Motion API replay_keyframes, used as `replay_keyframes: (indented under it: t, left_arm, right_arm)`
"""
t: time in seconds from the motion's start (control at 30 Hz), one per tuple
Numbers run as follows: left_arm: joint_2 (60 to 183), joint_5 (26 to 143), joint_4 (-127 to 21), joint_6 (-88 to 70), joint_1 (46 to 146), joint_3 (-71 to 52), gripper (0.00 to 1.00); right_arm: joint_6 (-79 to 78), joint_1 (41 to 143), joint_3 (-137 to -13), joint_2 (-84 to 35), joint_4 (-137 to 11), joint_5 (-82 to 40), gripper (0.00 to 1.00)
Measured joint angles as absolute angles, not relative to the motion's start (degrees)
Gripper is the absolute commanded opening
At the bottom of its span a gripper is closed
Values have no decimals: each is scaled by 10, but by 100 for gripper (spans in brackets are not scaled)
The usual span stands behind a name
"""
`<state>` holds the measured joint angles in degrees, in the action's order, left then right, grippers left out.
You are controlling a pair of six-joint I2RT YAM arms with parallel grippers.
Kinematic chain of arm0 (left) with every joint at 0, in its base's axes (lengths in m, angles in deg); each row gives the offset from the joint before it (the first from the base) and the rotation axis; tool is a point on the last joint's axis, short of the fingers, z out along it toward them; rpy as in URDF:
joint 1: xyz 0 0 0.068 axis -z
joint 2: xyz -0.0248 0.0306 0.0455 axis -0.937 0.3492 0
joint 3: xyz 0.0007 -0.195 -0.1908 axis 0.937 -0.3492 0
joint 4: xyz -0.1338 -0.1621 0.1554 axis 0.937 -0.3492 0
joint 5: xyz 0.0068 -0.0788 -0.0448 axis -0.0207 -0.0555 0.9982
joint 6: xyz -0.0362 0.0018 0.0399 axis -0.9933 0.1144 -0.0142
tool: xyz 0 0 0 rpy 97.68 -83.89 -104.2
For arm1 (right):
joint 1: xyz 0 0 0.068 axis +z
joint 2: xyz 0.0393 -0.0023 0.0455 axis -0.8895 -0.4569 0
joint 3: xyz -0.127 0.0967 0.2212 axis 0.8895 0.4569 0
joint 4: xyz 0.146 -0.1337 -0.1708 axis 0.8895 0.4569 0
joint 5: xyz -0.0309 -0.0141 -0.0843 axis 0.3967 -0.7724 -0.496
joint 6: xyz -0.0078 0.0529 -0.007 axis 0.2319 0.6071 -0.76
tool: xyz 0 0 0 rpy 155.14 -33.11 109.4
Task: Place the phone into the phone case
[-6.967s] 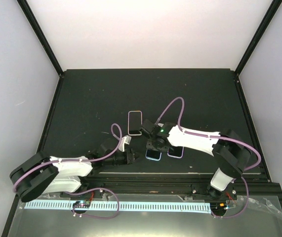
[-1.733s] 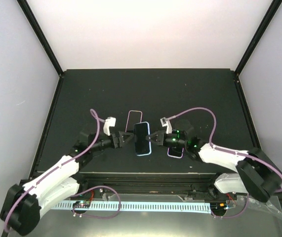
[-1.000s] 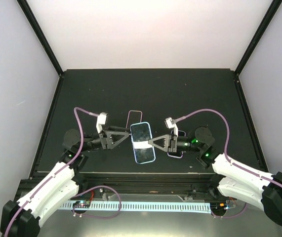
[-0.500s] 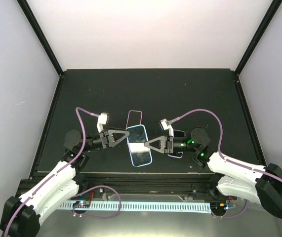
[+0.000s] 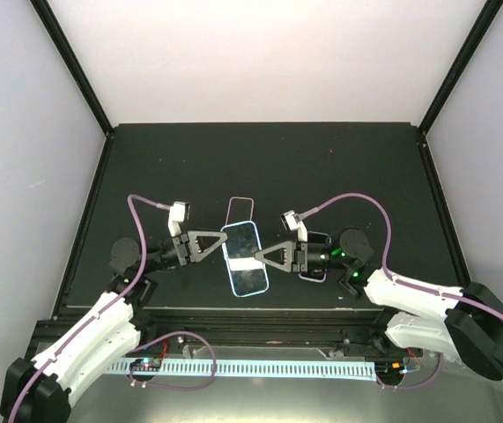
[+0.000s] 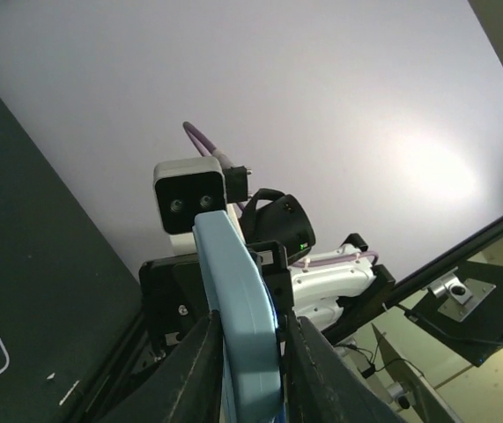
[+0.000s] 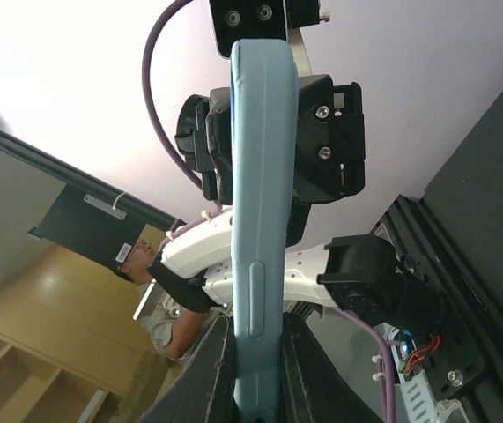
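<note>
Phone case (image 5: 240,210) partly behind phone (image 5: 245,278)

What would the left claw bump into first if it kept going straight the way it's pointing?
The left claw is clamped on one edge of the phone, so that comes first. Straight past it sits the right claw, gripping the opposite edge and pointing back, seemingly level, though height is unclear.

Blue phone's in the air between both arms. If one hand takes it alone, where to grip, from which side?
Probably a long edge near mid-length, coming in sideways. The blue phone is a thin slab held face up, so fingers close across its thickness, as the left hand and right hand do now.
</note>
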<state>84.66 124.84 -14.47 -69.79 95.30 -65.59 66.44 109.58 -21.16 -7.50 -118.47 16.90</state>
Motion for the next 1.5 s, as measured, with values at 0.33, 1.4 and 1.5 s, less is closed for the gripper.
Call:
replay_keyframes:
  t: [0.33, 1.4, 1.5]
  left_arm:
    - [820, 1244, -300, -646, 953, -616, 1]
    - [877, 1268, -388, -565, 997, -624, 2]
    - [879, 1267, -408, -559, 997, -620, 2]
  right_arm:
    - [607, 1098, -222, -31, -1074, 146, 1]
    - [617, 1100, -239, -18, -981, -41, 1]
    - [612, 1100, -239, -19, -971, -45, 1]
